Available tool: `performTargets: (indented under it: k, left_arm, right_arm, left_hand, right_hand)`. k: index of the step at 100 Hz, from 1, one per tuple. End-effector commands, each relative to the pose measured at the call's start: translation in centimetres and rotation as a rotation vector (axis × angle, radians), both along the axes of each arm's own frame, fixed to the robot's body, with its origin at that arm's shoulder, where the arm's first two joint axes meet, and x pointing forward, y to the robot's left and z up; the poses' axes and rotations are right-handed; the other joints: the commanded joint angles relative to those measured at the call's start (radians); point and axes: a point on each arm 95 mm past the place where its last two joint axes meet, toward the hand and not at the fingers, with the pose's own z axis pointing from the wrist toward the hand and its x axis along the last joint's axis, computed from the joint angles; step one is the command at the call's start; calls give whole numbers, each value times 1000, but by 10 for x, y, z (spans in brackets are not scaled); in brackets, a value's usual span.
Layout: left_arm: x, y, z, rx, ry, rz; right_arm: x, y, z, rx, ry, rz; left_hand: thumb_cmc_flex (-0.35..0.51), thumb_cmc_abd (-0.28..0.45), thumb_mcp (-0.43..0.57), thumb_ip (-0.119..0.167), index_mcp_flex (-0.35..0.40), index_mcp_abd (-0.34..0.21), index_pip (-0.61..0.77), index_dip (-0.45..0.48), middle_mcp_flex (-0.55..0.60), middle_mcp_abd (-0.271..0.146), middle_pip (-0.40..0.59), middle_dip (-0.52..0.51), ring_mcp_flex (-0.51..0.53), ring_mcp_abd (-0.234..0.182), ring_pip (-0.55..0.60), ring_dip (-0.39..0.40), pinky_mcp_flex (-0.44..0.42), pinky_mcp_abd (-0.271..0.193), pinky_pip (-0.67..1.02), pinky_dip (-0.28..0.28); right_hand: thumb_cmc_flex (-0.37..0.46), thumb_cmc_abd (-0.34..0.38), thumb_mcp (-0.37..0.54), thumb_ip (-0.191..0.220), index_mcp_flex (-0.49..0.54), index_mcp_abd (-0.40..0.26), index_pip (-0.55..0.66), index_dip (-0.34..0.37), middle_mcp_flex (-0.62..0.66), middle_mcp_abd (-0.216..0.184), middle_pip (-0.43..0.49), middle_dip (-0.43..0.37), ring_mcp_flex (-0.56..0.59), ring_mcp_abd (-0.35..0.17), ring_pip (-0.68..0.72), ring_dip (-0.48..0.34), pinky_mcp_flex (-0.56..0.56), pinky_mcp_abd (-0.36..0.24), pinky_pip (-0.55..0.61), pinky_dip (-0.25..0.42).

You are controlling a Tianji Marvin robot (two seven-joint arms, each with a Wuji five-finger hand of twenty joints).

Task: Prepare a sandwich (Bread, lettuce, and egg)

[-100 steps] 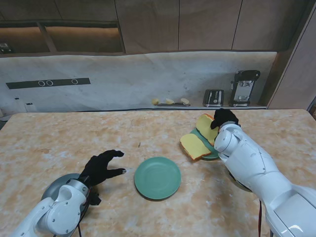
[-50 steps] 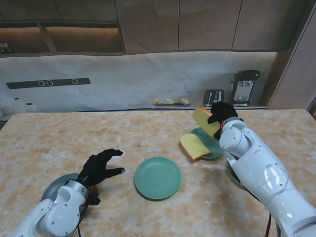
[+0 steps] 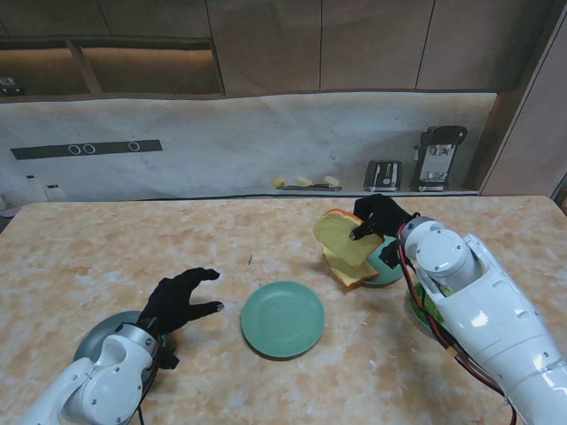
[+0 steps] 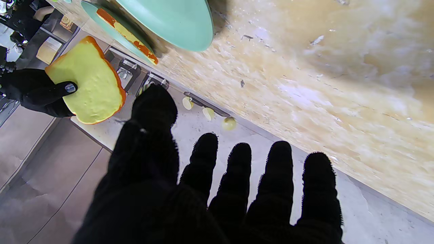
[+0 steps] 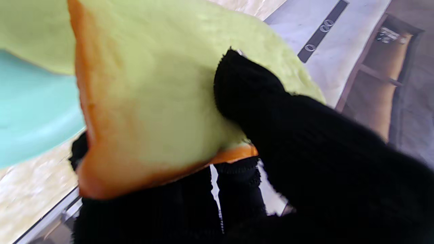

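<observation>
1. Nearest me on the left, the left robot hand [image 3: 182, 299] sits just over the counter [image 3: 106, 248], fingers spread, holding nothing.
2. Middle of the counter: an empty green plate [image 3: 283, 319].
3. Farther right, the right robot hand [image 3: 376, 217] pinches a bread slice [image 3: 344, 237] up in the air, above a second slice [image 3: 348, 271] lying on another green plate [image 3: 388, 271].
</observation>
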Motion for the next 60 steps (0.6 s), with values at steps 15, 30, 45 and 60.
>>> performTargets:
  k: [15,30,45,60]
  left_arm:
    - [-4,1,-1,13,13,-2]
    - [-6,3,-1,23,11,3]
    - [-9,6,-1,29,10,12]
    - [-11,8,-1,38,10,19]
  right_arm:
    - [-11,29,-8,85,83,163]
    - [-14,46,-13,126,138,262]
    - [-15,61,-21,145,203,346]
    - [-15,74,-26,166,266,421]
  left_hand:
    - [26,16,-10,-8,3,-20,19,8,12,-23,1,12,6,-18,3,13,-4,5,5,14]
    - [25,16,-10,-8,5,-20,19,7,11,-24,0,12,7,-17,3,13,-3,4,5,14]
    - [26,16,-10,-8,5,-20,19,7,12,-23,1,12,8,-17,4,13,-3,5,5,14]
    - [25,17,-11,-9,5,-21,19,7,9,-25,0,12,6,-18,3,13,-4,5,5,14]
  right_hand:
    - [78,10,116,80,27,-56,-18,15,15,6,1,-495,-8,59,38,58,15,-47,3,44]
    - [79,10,121,85,25,-59,-25,22,12,3,-1,-479,-15,60,44,75,9,-49,2,55]
    - [77,16,122,87,23,-62,-29,25,12,2,-5,-475,-16,59,44,80,7,-50,0,60]
    - [78,13,124,90,24,-62,-32,29,12,2,-8,-469,-20,62,48,91,-1,-51,11,75]
